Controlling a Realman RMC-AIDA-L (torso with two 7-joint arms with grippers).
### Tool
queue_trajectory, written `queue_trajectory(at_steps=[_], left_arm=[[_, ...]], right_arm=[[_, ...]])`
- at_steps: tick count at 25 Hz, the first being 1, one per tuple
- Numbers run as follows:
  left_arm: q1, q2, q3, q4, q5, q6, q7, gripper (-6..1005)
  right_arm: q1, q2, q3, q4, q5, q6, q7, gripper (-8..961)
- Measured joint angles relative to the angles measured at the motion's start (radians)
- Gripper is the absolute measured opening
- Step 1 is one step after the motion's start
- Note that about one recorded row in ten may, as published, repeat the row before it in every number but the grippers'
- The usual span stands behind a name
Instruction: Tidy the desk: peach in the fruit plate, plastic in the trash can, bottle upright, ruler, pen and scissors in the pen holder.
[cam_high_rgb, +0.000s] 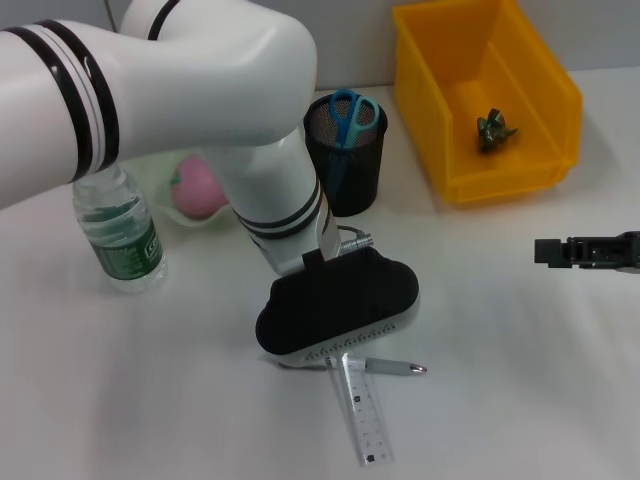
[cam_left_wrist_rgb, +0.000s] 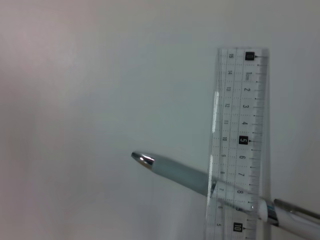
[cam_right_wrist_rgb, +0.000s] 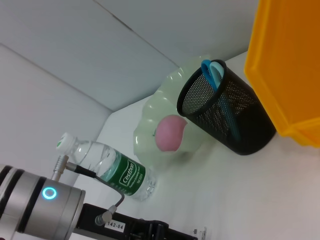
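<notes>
White counter (cam_high_rgb: 520, 400) fills the scene, with a pale wall behind it. Near its front edge lies the clear ruler (cam_high_rgb: 362, 412), flat, with the silver pen (cam_high_rgb: 392, 367) crossing it; the left wrist view shows the pen passing under the ruler, so the two touch. Directly above them hangs the left gripper (cam_high_rgb: 338, 345), its black housing hiding the fingers, so I cannot tell how wide it stands; it seems poised to pick up one of the pair.

Farther back stands the black mesh pen holder (cam_high_rgb: 347, 160), with the teal scissors (cam_high_rgb: 349, 115) already upright inside. Left of it, the pink peach (cam_high_rgb: 198, 188) sits in the pale green fruit plate (cam_right_wrist_rgb: 150, 117), and the bottle (cam_high_rgb: 118, 228) stands upright nearby. At the right rear, the yellow trash can (cam_high_rgb: 540, 60) holds the crumpled green plastic (cam_high_rgb: 492, 131). Only ruler and pen appear left to tidy.

The right gripper (cam_high_rgb: 560, 251) waits at the right edge, well apart, its opening unclear.
</notes>
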Motion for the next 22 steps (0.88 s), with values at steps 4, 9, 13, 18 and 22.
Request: queue_trajectory(at_steps=[4, 9, 13, 18, 22], left_arm=[[0.000, 0.000, 0.003, -0.001, -0.005, 0.000, 0.000, 592], [0.000, 0.000, 0.004, -0.001, -0.005, 0.000, -0.002, 527], [0.000, 0.000, 0.006, -0.001, -0.005, -0.003, -0.003, 519], [0.004, 0.000, 0.006, 0.001, 0.000, -0.015, -0.013, 477], [0.016, 0.000, 0.001, 0.018, 0.029, -0.017, -0.051, 402]], right_arm=[[0.002, 0.001, 0.000, -0.001, 0.000, -0.001, 0.000, 723], [0.004, 0.001, 0.000, -0.002, 0.000, -0.001, 0.001, 723], [0.007, 0.000, -0.001, -0.002, 0.000, -0.003, 0.002, 722], [0.008, 0.000, -0.002, -0.002, 0.000, -0.005, 0.003, 722], [0.008, 0.000, -0.002, -0.002, 0.000, -0.005, 0.004, 721]])
